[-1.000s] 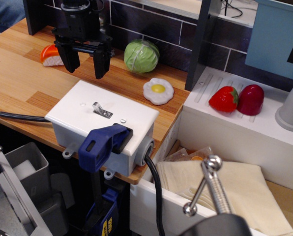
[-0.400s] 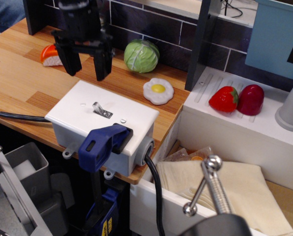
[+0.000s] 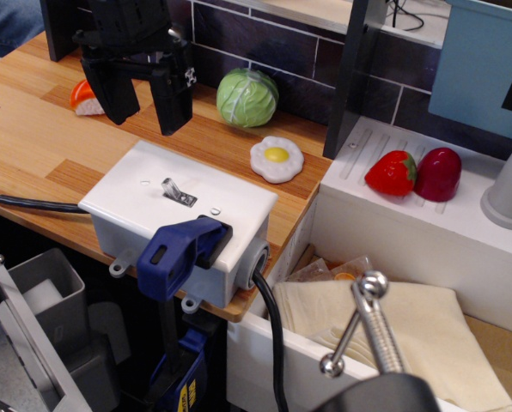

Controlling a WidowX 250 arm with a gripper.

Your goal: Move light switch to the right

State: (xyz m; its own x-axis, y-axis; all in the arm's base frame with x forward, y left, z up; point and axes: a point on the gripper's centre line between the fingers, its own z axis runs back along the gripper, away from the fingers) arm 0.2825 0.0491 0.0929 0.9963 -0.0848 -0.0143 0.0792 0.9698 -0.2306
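Note:
The light switch [image 3: 171, 188] is a small silver toggle lever on a metal plate atop a white box [image 3: 230, 210]. The lever leans toward the upper left. The box sits at the front edge of the wooden counter [image 3: 33, 142], held by a blue clamp [image 3: 180, 247]. My black gripper [image 3: 144, 122] hangs open above the counter just behind the box's far left corner, fingers pointing down, clear of the switch. It holds nothing.
A green cabbage [image 3: 247, 98], a fried egg [image 3: 277, 159] and an orange-white sushi piece [image 3: 84, 99] lie on the counter behind the box. A strawberry [image 3: 392, 173] and a red fruit [image 3: 437, 173] rest on the white rack at right. A black cable [image 3: 269, 326] leaves the box.
My gripper has shifted slightly left and toward the camera, staying open. The switch lever has not moved.

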